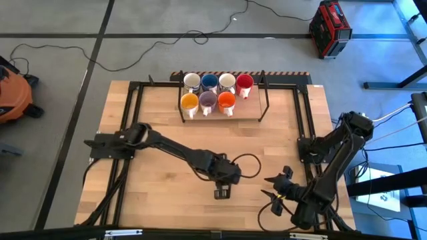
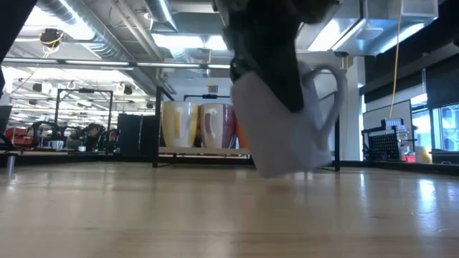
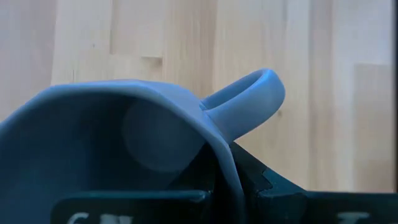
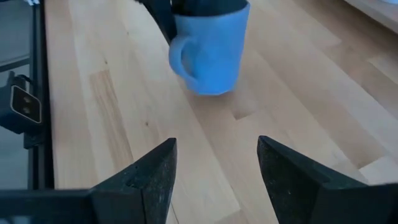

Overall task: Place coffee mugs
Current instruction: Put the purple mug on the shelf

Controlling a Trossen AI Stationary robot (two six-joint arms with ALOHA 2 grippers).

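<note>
High view: seven coffee mugs [image 1: 212, 92] are ranked in two rows on a rack [image 1: 263, 100] at the table's [image 1: 160, 167] far edge: white, blue, cream and red behind; yellow-orange, purple and orange in front. The left gripper [image 1: 223, 191] is extended to the table's middle near edge; the mug it carries is hidden beneath it. The right gripper [image 1: 279, 188] is parked just beside it on the right.

Low view: a grey-lavender mug [image 2: 290, 122] is seen tilted and lifted just clear of the wood, its handle turned right, its wall pinched from above by dark fingers.

Left wrist view: the mug's rim and handle [image 3: 245, 102] fill the frame; the jaws are clamped together on the wall beside the handle.

Right wrist view: the right fingers [image 4: 149, 174] stand wide apart, empty, with the held mug [image 4: 211, 50] ahead of them above bare boards.

Handling note: judged as a set-down on the table. The mug is best levelled before lowering, and released only once its base is seated.
</note>
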